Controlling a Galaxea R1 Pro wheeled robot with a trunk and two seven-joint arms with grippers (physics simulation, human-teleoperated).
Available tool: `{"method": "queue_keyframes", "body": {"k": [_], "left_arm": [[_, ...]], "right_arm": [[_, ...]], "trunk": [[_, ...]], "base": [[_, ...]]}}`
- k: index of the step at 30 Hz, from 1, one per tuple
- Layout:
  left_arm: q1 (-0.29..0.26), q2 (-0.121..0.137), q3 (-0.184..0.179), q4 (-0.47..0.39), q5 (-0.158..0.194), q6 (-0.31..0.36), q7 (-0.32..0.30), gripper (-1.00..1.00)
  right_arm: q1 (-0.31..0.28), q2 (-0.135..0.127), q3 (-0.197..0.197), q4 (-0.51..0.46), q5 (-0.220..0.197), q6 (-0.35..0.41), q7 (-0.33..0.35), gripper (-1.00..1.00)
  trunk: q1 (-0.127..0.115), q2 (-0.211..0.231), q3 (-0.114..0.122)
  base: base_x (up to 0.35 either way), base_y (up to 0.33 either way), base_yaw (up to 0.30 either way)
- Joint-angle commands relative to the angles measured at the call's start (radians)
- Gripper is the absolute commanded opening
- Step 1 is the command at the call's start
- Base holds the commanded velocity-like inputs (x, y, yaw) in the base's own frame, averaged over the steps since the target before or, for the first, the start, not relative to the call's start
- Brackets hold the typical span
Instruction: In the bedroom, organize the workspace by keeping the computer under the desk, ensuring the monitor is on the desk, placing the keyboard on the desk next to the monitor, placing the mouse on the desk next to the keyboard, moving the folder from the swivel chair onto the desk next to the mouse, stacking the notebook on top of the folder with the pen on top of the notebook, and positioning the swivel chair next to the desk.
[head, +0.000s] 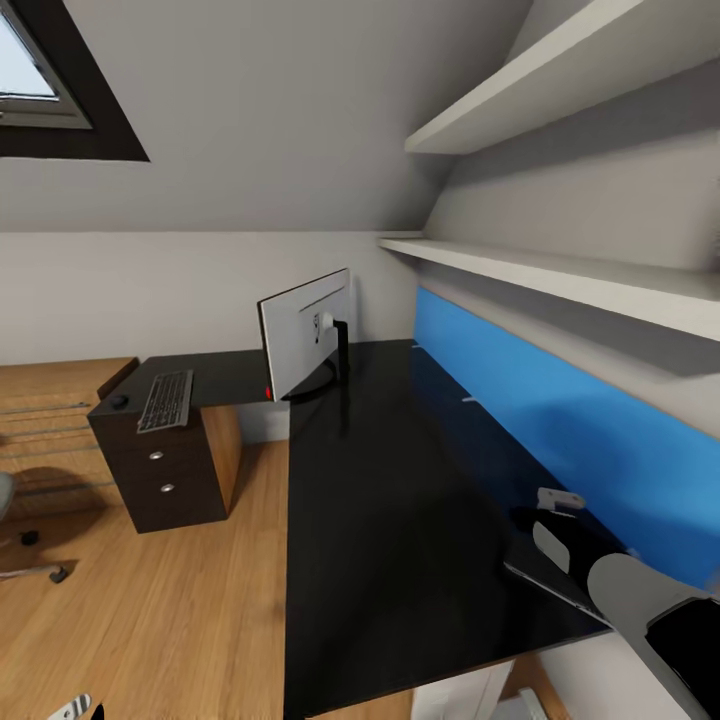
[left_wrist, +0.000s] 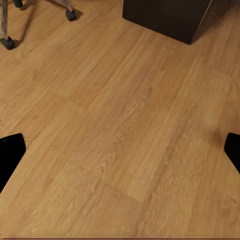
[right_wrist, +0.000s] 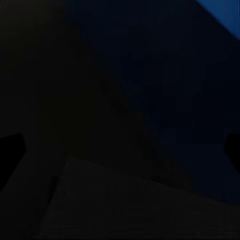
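The desk (head: 400, 500) has a glossy black top and a blue back panel (head: 560, 410). At its far corner the monitor (head: 305, 335) stands with its grey back to me. On the short wing lie the keyboard (head: 166, 400) and, left of it, the small black mouse (head: 120, 401). Part of the swivel chair (head: 8, 500) shows at the left edge, and its casters (left_wrist: 70, 14) show over the floor. My right arm (head: 640, 590) reaches over the desk's near right end, above a thin dark flat thing with a pale edge (head: 545, 585), possibly the notebook. The right gripper (right_wrist: 120, 150) is open over the dark top. The left gripper (left_wrist: 120, 152) is open above the wood floor.
A dark brown drawer unit (head: 165, 470) stands under the short wing, also seen as a dark box (left_wrist: 170, 17). A light oak chest (head: 50, 420) sits left of it. Two white shelves (head: 560, 270) hang over the blue panel. Wood floor (head: 170, 620) stretches left of the desk.
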Motion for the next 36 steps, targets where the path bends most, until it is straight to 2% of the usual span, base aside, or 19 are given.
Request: {"method": "queue_keyframes", "body": {"k": [1,8,36], "left_arm": [[0.000,0.000,-0.002,0.000,0.009,-0.003,0.003,1.00],[-0.001,0.001,-0.002,0.000,0.009,-0.003,0.003,1.00],[0.000,0.001,-0.002,0.000,0.009,-0.004,0.003,1.00]], "right_arm": [[0.000,-0.001,0.008,-0.003,-0.006,0.008,-0.007,1.00],[0.000,-0.001,0.008,-0.003,-0.006,0.029,-0.009,1.00],[0.000,-0.001,0.008,-0.004,-0.006,0.037,-0.009,1.00]], "trunk": [[0.000,-0.001,-0.001],[0.000,-0.001,-0.001],[0.000,-0.001,-0.001]], "base": [[-0.239,0.000,0.000],[-0.191,0.000,0.000],[-0.006,0.000,0.000]]}}
